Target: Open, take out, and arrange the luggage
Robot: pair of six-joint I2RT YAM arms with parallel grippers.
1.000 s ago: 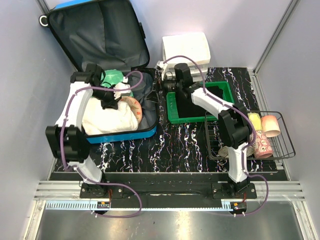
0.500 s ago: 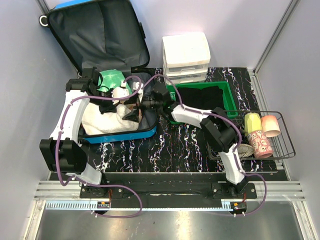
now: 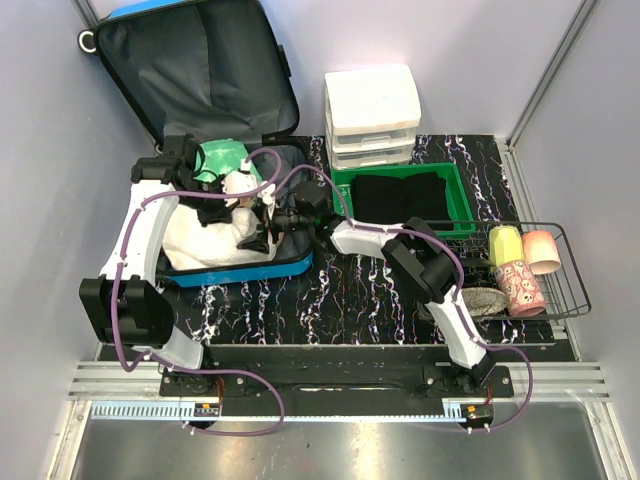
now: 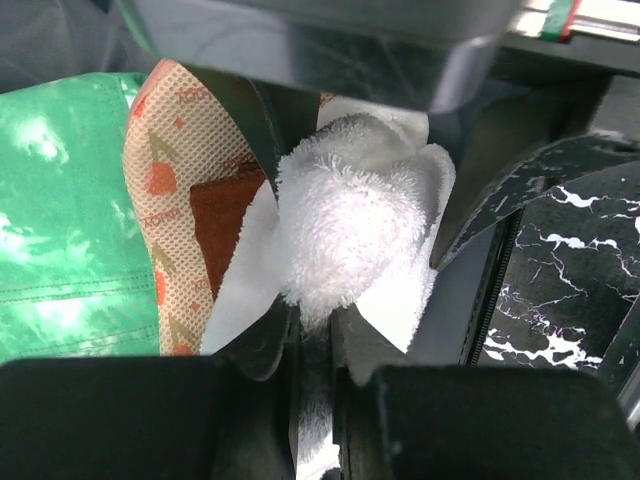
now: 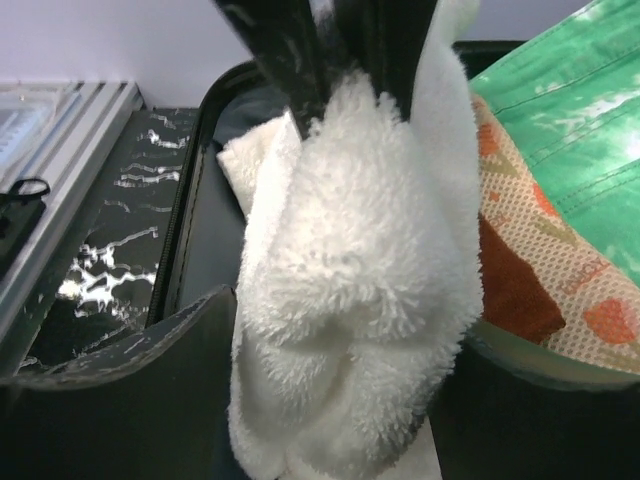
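**Top external view: cloth handover above the open luggage**

The small bright blue hard-shell luggage (image 3: 245,272) lies open at the far left of the black marbled table (image 3: 360,285), with its lid propped back against the wall. My left tool (image 3: 228,198) hangs over the open shell, clamped narrow on a white fluffy terry cloth (image 4: 350,230). My right tool (image 3: 258,222) reaches in across the luggage's right rim. The cloth therefore lies straight ahead of it, between jaws that stand wide, one on each side, neither visibly pressing.

The cloth's long axis runs down from my left tool's pinch, crosswise to the line along which the right jaws would close. I judge that closing there would catch its bulk below the pinch.

Both wrist views show this bracketing, with my left tool's fingertips (image 5: 285,55) biting the cloth's top. The left wrist view adds what lies beside the cloth: green mottled fabric (image 4: 60,230) and an orange-and-beige patterned mesh piece (image 4: 170,210). From above, the arms hide the contact.
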